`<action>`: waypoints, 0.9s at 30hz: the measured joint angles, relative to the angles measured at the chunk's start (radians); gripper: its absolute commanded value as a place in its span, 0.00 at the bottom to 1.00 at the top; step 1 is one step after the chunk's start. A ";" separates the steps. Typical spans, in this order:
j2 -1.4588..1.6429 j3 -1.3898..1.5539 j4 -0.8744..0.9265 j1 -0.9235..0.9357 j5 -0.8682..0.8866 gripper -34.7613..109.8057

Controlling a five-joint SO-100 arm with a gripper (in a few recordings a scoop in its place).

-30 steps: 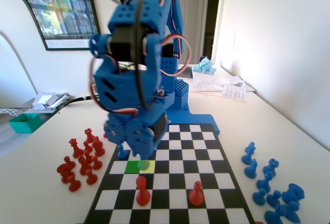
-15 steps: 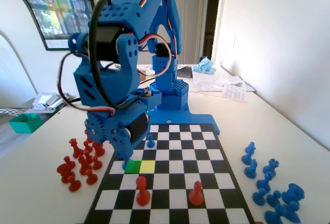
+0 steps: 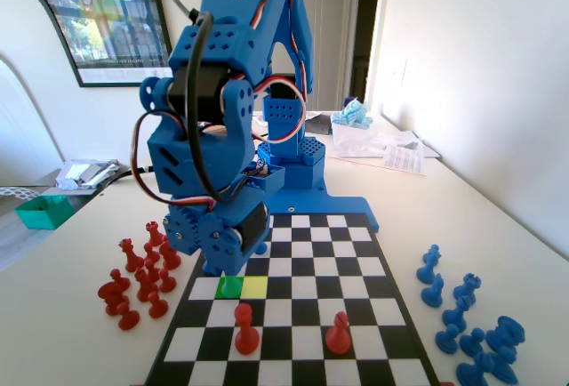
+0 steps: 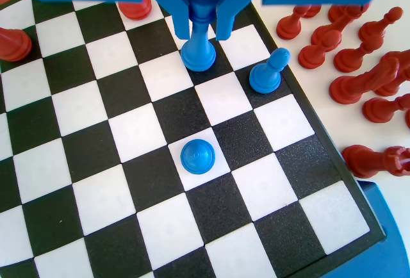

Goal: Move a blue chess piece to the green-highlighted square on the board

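Blue arm bent low, pincer [image 4: 204,9] clamped shut.

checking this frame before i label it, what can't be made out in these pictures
- Fixed view: the gripper is hidden behind the arm's wrist body.
- Fixed view: part of the green-highlighted square is covered by the held blue chess piece.
- Wrist view: the blue chess piece has its head hidden between the gripper jaws; whether its base touches the board is unclear.

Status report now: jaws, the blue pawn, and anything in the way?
Gripper shut on blue pawn, jaws at its neck. Green square otherwise free. Two other blue pawns on the board nearby.
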 measured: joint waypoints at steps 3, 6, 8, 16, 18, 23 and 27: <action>0.000 0.000 -0.002 0.000 -0.002 0.30; 0.000 0.000 0.014 0.002 -0.008 0.32; 0.000 0.000 0.017 0.002 -0.009 0.33; 0.000 -0.071 0.110 0.000 -0.005 0.36; 0.000 -0.114 0.163 0.000 -0.002 0.36; 0.034 -0.227 0.313 -0.023 0.018 0.36; 0.121 -0.321 0.460 -0.049 0.009 0.35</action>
